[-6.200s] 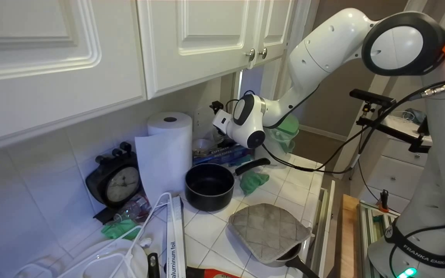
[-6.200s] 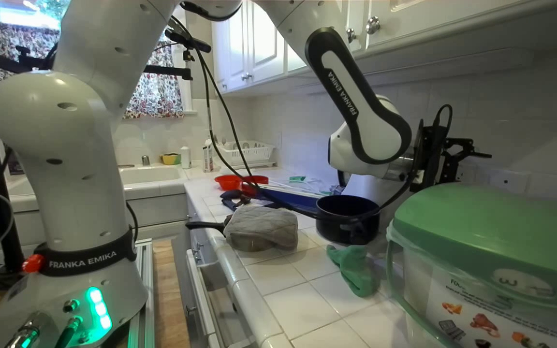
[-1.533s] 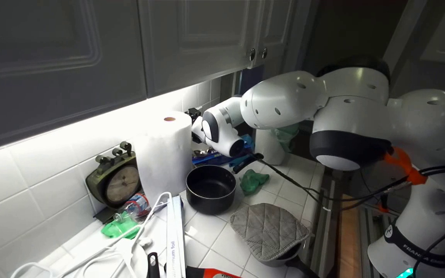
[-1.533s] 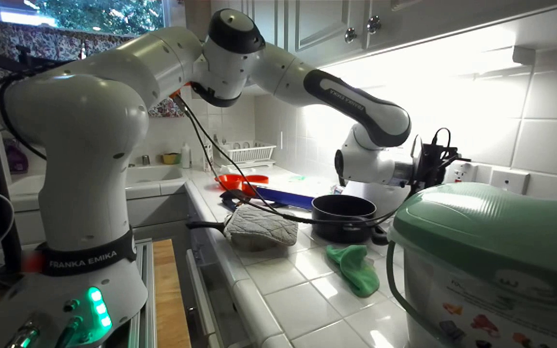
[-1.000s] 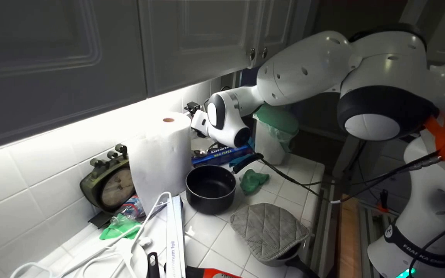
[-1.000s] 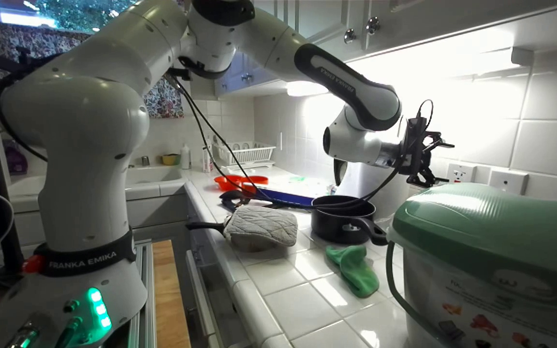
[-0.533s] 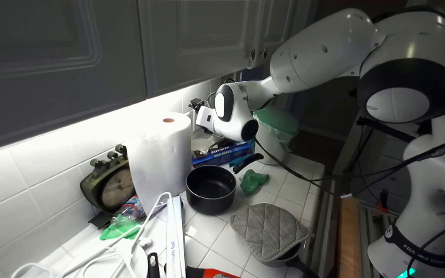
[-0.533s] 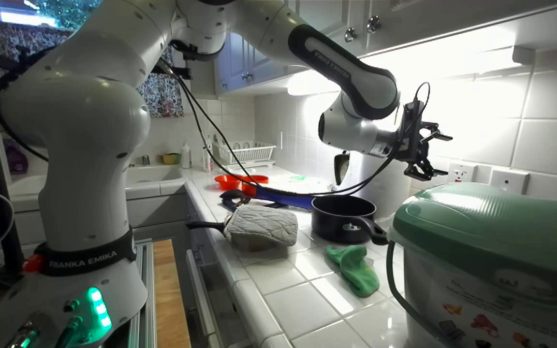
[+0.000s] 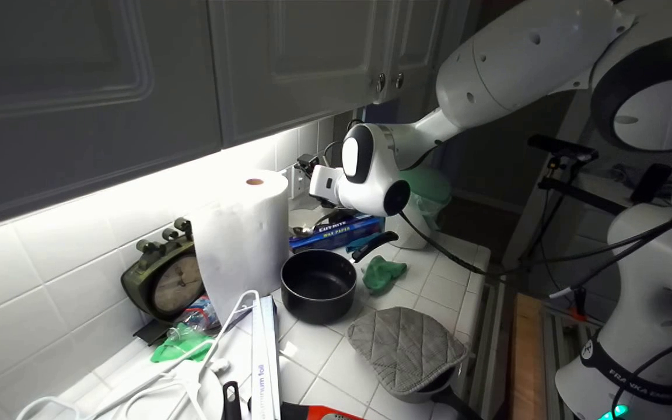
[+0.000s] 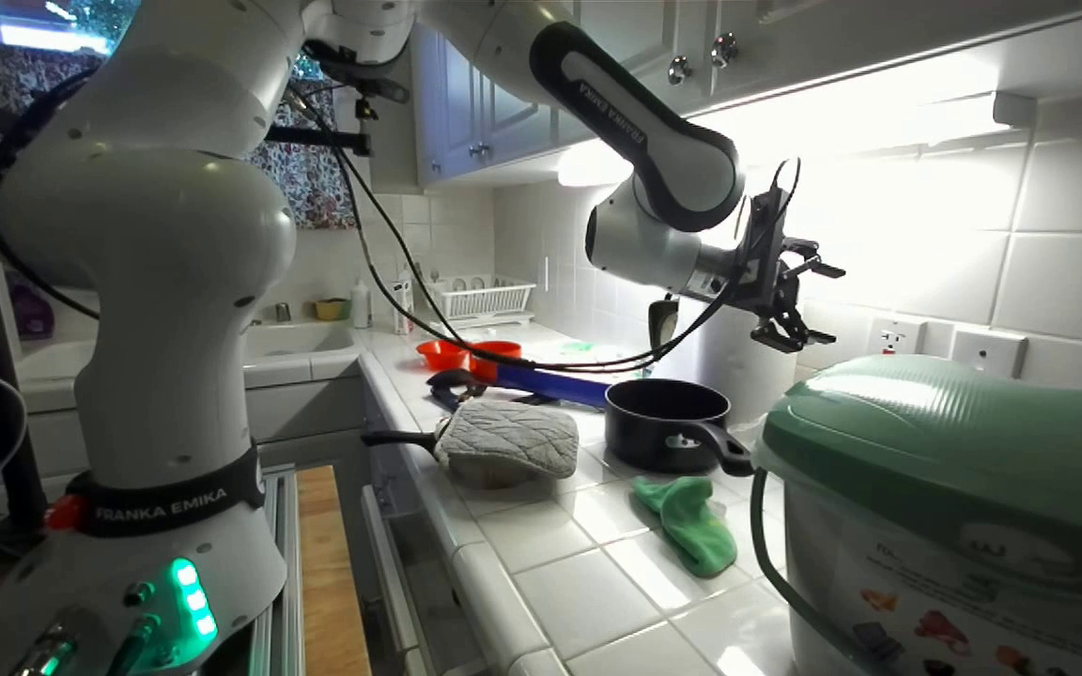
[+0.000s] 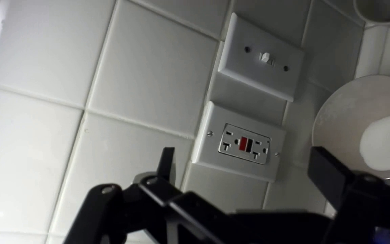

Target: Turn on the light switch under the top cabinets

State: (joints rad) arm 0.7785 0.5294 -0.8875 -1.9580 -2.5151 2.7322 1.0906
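Observation:
The top cabinets (image 9: 301, 64) run along the wall, their doors (image 10: 813, 56) dim above a bright lit strip; the tile wall below glows white. The light switch (image 11: 266, 57) is a small white toggle on a white plate, upper right of centre in the wrist view; its plate also shows in an exterior view (image 10: 987, 349). My gripper (image 10: 827, 303) stands open in front of the wall, above and beside the bin lid, apart from the switch. Nothing is between its fingers (image 11: 330, 176). An outlet plate (image 11: 208, 159) with red and black buttons sits beside the switch.
A paper towel roll (image 9: 242, 233) stands near the wrist, with a black pot (image 9: 318, 309) before it. A green-lidded bin (image 10: 954, 413) is close to the switch plate. A white bowl (image 11: 337, 112) lies right of the outlet. A blue wax paper box (image 9: 342, 233) rests behind the pot.
Six seconds ago the strip under the cabinets was dark; now it is lit. Over the last second and a half my arm has risen and drawn back from the wall, gripper still open.

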